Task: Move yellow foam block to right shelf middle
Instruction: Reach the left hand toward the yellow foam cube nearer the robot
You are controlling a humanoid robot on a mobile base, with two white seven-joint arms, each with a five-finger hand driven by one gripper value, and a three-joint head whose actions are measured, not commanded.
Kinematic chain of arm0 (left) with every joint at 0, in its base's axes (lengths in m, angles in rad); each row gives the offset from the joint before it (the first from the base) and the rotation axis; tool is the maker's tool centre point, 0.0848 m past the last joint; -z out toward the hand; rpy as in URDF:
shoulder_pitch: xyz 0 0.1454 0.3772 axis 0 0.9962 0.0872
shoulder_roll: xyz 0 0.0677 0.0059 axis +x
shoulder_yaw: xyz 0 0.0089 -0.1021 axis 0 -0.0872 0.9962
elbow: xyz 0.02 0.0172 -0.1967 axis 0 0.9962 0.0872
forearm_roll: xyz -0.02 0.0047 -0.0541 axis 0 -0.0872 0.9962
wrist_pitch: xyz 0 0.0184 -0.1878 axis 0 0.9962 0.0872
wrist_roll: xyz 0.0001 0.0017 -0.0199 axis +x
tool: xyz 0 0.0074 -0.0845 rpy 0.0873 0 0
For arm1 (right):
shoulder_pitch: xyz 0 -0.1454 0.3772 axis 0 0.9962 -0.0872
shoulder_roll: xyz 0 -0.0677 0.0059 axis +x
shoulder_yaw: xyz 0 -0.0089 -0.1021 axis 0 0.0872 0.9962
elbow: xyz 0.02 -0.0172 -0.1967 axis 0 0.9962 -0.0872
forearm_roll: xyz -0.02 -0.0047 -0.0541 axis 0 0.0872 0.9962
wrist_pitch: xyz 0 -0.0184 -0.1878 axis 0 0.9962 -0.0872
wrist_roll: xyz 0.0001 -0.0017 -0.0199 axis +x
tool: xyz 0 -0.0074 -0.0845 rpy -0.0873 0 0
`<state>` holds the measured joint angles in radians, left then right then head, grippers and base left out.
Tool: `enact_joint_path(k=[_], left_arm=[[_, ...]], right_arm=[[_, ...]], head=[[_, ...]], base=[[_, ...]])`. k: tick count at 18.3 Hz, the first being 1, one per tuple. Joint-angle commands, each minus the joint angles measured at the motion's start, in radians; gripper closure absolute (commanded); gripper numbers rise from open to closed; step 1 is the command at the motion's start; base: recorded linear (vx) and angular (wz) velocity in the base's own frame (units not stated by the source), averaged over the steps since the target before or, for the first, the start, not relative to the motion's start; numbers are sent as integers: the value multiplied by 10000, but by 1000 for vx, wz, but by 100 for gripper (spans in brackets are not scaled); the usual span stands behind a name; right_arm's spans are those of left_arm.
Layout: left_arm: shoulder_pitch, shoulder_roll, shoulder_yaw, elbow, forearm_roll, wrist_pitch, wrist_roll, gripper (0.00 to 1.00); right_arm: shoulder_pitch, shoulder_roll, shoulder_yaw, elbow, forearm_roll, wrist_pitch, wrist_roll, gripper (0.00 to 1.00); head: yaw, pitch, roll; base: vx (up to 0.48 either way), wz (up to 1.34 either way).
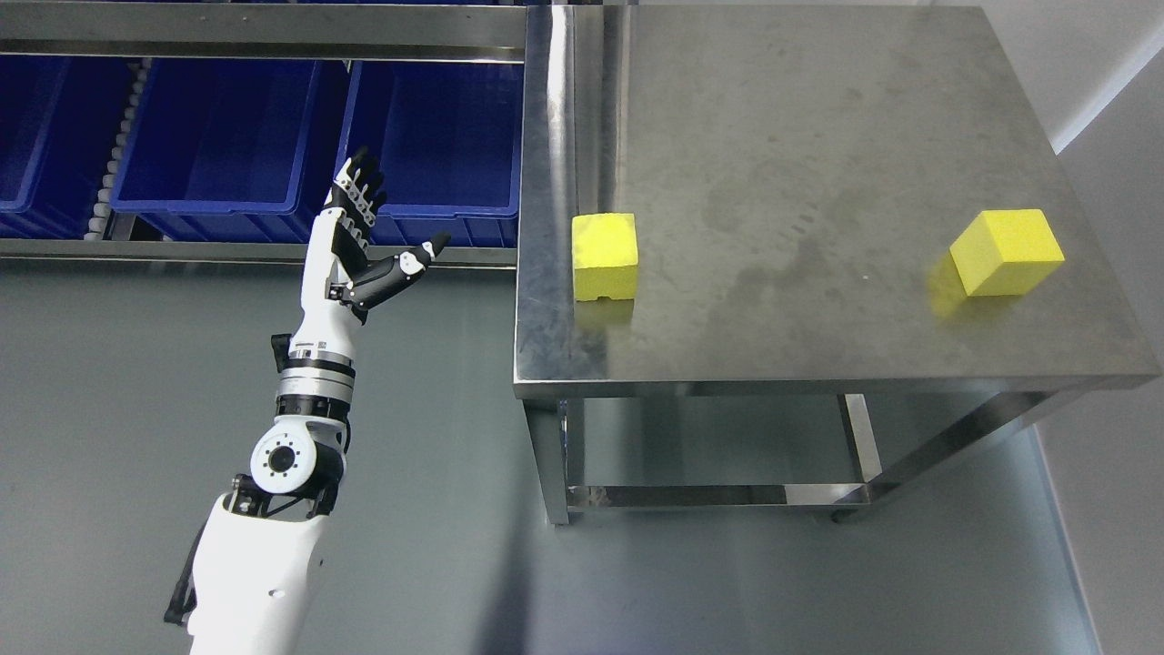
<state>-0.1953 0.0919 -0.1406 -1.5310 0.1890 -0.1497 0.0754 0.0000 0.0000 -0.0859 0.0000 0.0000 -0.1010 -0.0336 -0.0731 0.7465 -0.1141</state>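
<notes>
Yellow foam block (604,256) sits near the left edge of the steel table (818,164), flat on its base, its slightly longer side running toward the far edge. Second yellow block (1007,252) lies near the right edge, turned at an angle. Left hand (364,244) hovers beside the table before blue bins (218,146), fingers spread, empty.

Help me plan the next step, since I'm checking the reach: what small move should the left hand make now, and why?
Probably swing the left hand rightward, over the steel table's left edge toward the nearer yellow foam block. The hand is open, holds nothing, and hangs off the table in front of the blue bins; that block sits closest, near the left edge, while the other yellow block lies far right.
</notes>
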Motion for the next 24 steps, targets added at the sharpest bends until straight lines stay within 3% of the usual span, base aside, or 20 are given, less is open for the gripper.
enact_joint_path(k=[1,8,14,18,24], left_arm=[[51,62,10,-106,-19,-6,-2,2],[-148,-106,-36,-106,-34,-37,-155,2],[-1466,-581,-373,353,-49,55,-860,2],[-2081,-745,-695,552,-49,1234,-1383,2],[-2801,-745,-1523,1181,-80,1359,-1490,2]], right_arm=[[15,-175,0,-175,31,59,-2,0],[15,-175,0,-175,31,44,-2,0],[15,-175,0,-175,31,59,-2,0],[15,-175,0,-175,31,59,-2,0],[15,-175,0,-175,31,59,-2,0]], head=[[0,0,0],[0,0,0],[0,0,0],[0,0,0],[0,0,0]], base=[[0,0],[0,0],[0,0],[0,0],[0,0]])
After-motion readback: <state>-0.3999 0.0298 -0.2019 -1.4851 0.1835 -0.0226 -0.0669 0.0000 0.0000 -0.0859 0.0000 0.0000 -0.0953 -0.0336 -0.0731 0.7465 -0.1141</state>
